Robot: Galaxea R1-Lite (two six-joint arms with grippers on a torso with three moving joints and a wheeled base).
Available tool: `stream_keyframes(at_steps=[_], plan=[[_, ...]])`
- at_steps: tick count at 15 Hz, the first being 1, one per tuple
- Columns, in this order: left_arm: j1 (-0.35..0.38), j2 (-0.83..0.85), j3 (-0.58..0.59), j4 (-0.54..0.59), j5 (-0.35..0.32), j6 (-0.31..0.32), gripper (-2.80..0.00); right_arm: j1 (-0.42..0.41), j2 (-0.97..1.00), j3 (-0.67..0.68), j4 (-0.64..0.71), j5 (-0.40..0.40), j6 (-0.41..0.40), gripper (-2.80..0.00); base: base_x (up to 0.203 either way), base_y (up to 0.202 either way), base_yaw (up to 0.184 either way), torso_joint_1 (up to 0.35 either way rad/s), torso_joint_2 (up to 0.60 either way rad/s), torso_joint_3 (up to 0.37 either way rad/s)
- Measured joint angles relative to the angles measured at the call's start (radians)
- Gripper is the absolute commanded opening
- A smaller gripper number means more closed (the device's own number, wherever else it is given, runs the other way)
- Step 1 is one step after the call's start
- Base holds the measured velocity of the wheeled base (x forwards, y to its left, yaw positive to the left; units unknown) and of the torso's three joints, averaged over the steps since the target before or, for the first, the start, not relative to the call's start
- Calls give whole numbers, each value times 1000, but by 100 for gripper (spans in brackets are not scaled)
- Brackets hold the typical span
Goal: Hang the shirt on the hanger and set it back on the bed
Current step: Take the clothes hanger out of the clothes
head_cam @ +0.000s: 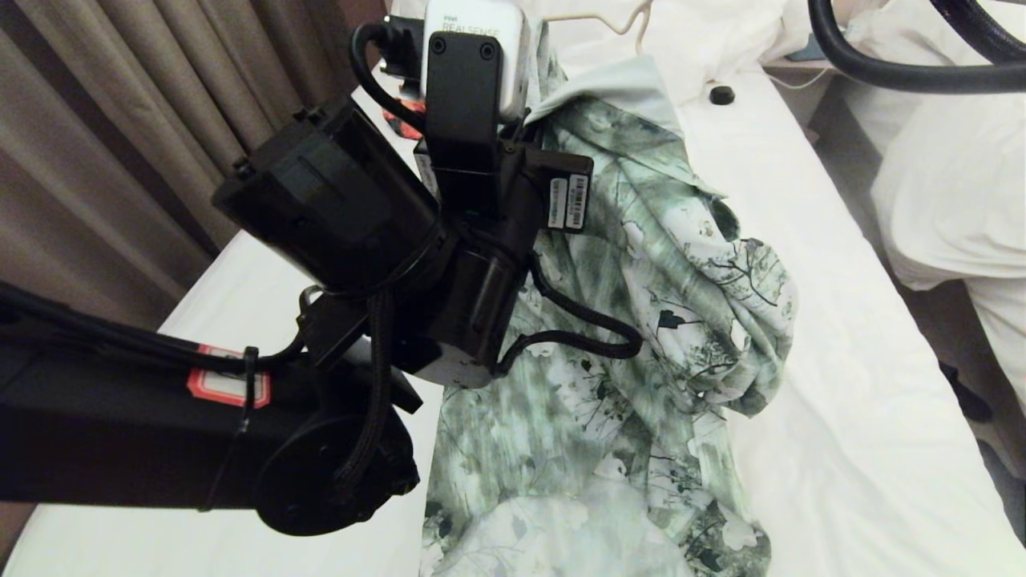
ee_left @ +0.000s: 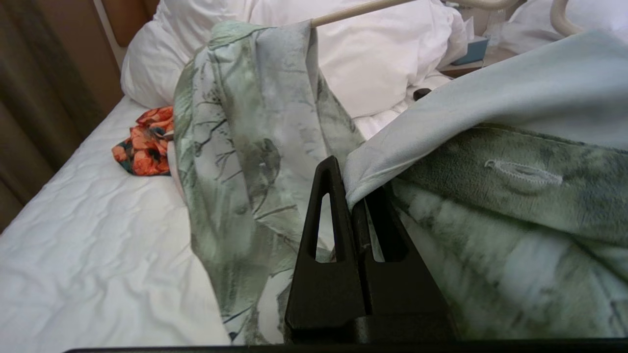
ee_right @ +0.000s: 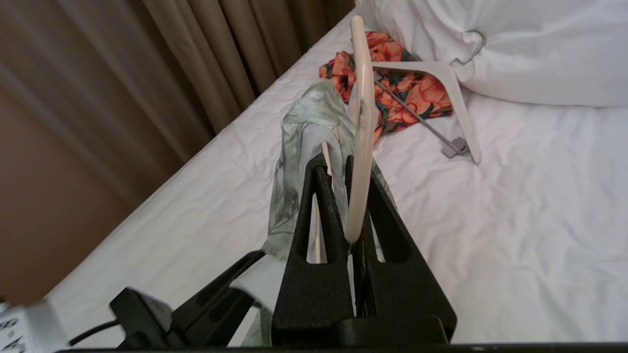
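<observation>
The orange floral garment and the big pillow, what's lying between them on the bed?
In the right wrist view, a thick white hanger with a metal hook lies there, partly on the orange floral garment, its hook resting against the pillow.

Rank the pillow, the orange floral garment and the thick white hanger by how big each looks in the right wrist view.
1. Pillow, largest, though cut off by the picture's edge.
2. Thick white hanger and orange garment: alike in spread, and they overlap, so no ranking between them.
</observation>
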Motion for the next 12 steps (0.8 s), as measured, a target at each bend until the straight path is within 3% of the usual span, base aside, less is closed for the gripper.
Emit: stream_keyframes(at_steps=[6, 12], plan=[[42, 29, -138, 100, -10, -1, -280, 17, 3, 0, 14, 0, -1, -280, 0, 0, 0, 0, 0, 0], [83, 46, -118, 94, -14, -13, -280, 12, 4, 0, 14, 0, -3, -280, 0, 0, 0, 0, 0, 0]])
